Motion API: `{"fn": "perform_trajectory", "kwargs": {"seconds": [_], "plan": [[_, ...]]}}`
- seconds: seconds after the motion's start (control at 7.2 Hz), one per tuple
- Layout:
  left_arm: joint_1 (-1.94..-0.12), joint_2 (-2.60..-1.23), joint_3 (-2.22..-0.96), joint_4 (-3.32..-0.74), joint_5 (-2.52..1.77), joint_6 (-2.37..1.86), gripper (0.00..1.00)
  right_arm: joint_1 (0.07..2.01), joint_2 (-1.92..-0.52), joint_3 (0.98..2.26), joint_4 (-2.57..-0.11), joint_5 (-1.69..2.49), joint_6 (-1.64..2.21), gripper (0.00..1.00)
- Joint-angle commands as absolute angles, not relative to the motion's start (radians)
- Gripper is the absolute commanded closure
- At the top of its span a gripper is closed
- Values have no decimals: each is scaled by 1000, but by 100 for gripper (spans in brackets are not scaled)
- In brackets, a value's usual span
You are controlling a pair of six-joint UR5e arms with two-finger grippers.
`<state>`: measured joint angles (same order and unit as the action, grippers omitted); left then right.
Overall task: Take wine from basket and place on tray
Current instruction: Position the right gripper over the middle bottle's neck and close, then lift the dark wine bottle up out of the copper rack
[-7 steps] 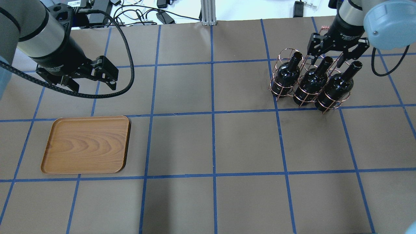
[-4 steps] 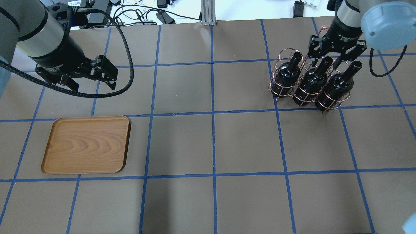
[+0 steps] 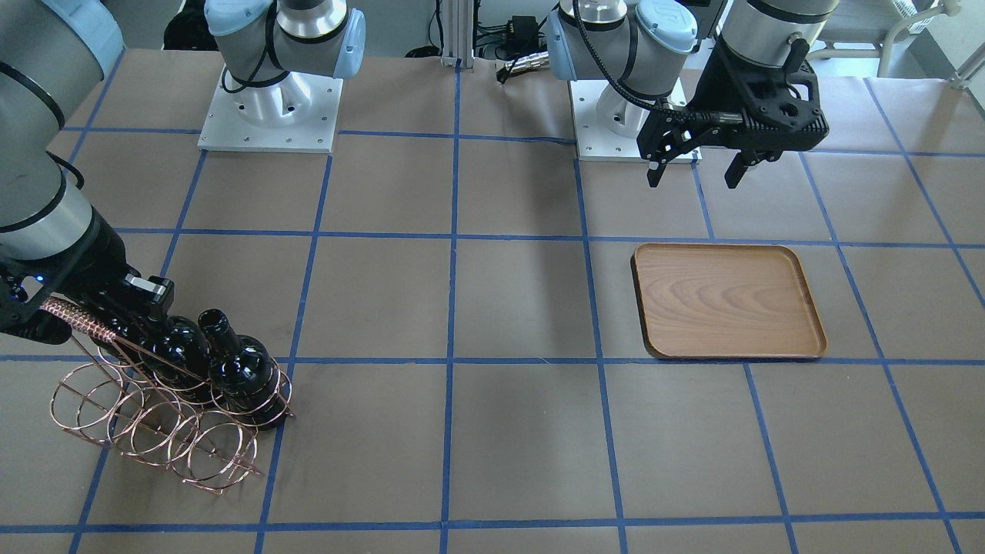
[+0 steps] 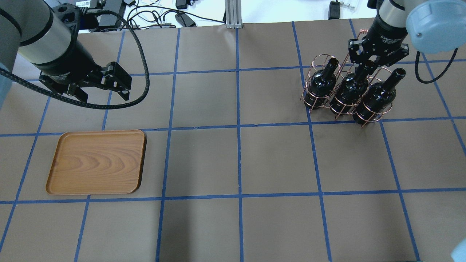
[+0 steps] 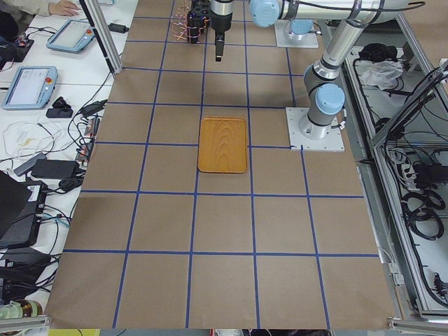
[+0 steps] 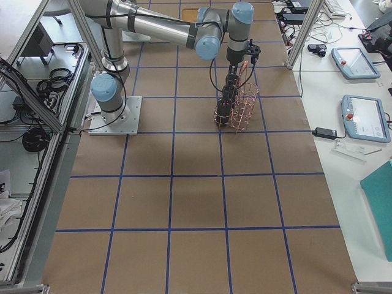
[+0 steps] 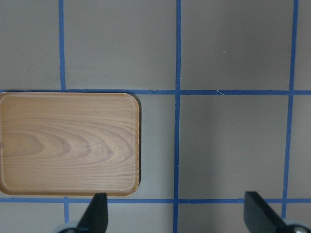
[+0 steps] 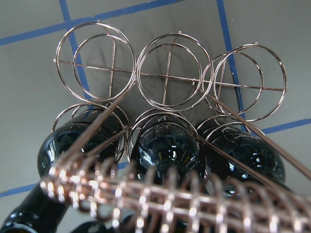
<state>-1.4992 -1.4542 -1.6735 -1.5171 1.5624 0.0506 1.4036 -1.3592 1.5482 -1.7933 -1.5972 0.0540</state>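
Observation:
Three black wine bottles stand in the near row of the copper wire basket (image 4: 362,32) at the far right. The middle bottle (image 4: 349,92) has its neck between the jaws of my right gripper (image 4: 368,64), which look apart. The other bottles (image 4: 320,87) (image 4: 376,96) stand beside it. The right wrist view shows the coiled handle (image 8: 160,199) over the bottle shoulders (image 8: 165,150), with no fingers in it. The wooden tray (image 4: 96,162) lies empty at the front left. My left gripper (image 4: 105,95) is open and empty, hovering behind the tray (image 7: 68,143).
The basket's far row of rings (image 3: 154,431) holds nothing. Cables and boxes (image 4: 153,14) lie beyond the table's far edge. Blue tape lines (image 4: 238,127) grid the brown table. The arm bases (image 3: 269,108) stand at the robot's side.
My right gripper has stayed at the middle bottle's neck and its jaws have drawn somewhat inward. The left arm, the tray and the bottles have hardly moved.

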Motion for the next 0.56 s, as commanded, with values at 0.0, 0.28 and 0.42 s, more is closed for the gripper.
{"fn": "perform_trajectory", "kwargs": {"seconds": [0.0, 0.28, 0.42], "plan": [[-1499, -1454, -1674, -1517, 1562, 51, 0, 1404, -1367, 1490, -1763, -1600, 55, 97], [-1499, -1454, -1675, -1519, 1563, 51, 0, 1408, -1382, 1363, -1601, -1600, 60, 97], [-1500, -1453, -1675, -1520, 1565, 51, 0, 1414, -1422, 1312, -1523, -1598, 69, 97]]}}
